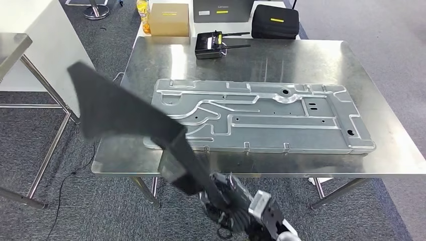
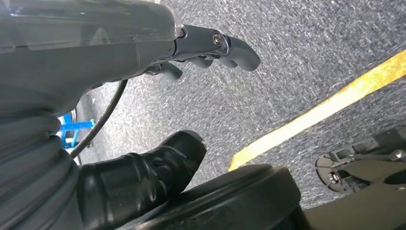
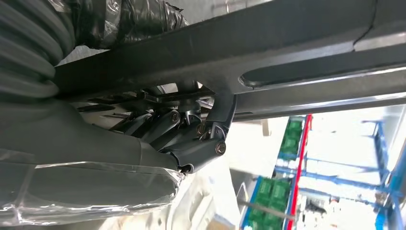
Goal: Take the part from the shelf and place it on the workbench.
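The part (image 1: 113,108) is a long black piece, wide at its far end and narrow where it is gripped. It slants up over the workbench's (image 1: 311,55) front left corner, above the surface. My right hand (image 1: 236,201) holds its narrow end just below the bench's front edge. In the right wrist view the dark fingers (image 3: 191,141) wrap around the part (image 3: 287,43) from beneath. My left hand (image 2: 95,48) hangs over grey carpet, thumb (image 2: 158,167) and fingers apart, holding nothing.
A large silver stamped panel (image 1: 261,115) covers the middle of the steel workbench. At its far edge sit a black controller with antennas (image 1: 210,44), a cardboard box (image 1: 170,19), a black case (image 1: 275,21) and a bottle (image 1: 143,15). Another steel table (image 1: 12,47) stands left.
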`<action>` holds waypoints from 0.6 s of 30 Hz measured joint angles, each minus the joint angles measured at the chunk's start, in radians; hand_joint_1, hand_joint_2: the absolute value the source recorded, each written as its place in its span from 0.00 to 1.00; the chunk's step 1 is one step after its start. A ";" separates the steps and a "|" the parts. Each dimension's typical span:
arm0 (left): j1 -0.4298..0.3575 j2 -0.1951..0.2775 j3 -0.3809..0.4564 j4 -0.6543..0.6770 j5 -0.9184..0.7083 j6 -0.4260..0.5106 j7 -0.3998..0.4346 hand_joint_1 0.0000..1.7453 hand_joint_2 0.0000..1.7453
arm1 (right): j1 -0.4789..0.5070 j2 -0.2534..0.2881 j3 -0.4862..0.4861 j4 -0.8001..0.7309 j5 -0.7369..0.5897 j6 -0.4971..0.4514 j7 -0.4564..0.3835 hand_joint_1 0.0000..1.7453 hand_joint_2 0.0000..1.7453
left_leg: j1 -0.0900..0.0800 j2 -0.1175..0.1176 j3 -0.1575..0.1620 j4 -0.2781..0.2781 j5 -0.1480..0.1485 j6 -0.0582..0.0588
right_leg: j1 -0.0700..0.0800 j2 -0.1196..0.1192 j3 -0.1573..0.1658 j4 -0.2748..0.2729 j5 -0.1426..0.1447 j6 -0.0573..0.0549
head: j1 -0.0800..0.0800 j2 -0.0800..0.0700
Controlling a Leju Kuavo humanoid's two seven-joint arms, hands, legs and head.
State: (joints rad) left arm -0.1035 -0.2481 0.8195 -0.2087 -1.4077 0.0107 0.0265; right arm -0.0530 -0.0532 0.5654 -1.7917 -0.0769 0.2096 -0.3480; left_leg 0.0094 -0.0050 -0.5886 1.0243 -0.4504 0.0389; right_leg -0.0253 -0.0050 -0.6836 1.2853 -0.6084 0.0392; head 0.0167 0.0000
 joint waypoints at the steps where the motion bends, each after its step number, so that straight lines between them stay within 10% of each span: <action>1: 0.001 0.000 0.000 0.000 0.001 -0.002 -0.001 0.00 1.00 | -0.040 0.007 -0.017 0.021 -0.024 -0.005 0.018 1.00 1.00 | -0.004 -0.001 0.000 0.000 0.001 0.002 | 0.002 0.000 -0.018 0.031 0.000 -0.003 | 0.000 0.000; 6: 0.009 -0.001 0.000 0.000 0.013 -0.005 -0.010 0.00 1.00 | -0.213 0.038 -0.103 0.087 -0.118 -0.026 0.074 1.00 1.00 | -0.018 -0.011 0.001 0.002 0.002 0.000 | 0.024 0.008 0.084 -0.212 0.139 -0.047 | 0.000 0.000; 11: 0.014 0.002 0.003 0.001 0.031 -0.016 -0.020 0.00 1.00 | -0.381 0.059 -0.179 0.148 -0.165 -0.087 0.130 1.00 1.00 | -0.018 -0.012 -0.014 0.017 -0.005 -0.023 | 0.020 0.007 0.100 -0.263 0.151 -0.058 | -0.001 0.000; 15: 0.022 0.009 0.009 0.001 0.047 -0.019 -0.026 0.00 1.00 | -0.529 0.074 -0.237 0.222 -0.130 -0.154 0.161 1.00 1.00 | -0.008 -0.007 -0.119 0.230 -0.102 -0.043 | 0.014 -0.003 0.105 -0.269 0.153 -0.064 | -0.003 0.000; 18: 0.030 0.014 0.016 0.001 0.053 -0.021 -0.026 0.00 1.00 | -0.585 0.081 -0.236 0.266 0.009 -0.229 0.174 1.00 1.00 | 0.002 -0.002 -0.135 0.238 -0.063 -0.055 | 0.011 -0.005 0.106 -0.263 0.147 -0.060 | -0.003 0.000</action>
State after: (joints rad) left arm -0.0738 -0.2340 0.8356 -0.2079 -1.3549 -0.0099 0.0004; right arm -0.6382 0.0280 0.3289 -1.5257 -0.0682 -0.0195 -0.1745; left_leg 0.0110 -0.0072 -0.7234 1.2620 -0.5132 -0.0158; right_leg -0.0140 -0.0098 -0.5777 1.0225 -0.4615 -0.0207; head 0.0139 0.0000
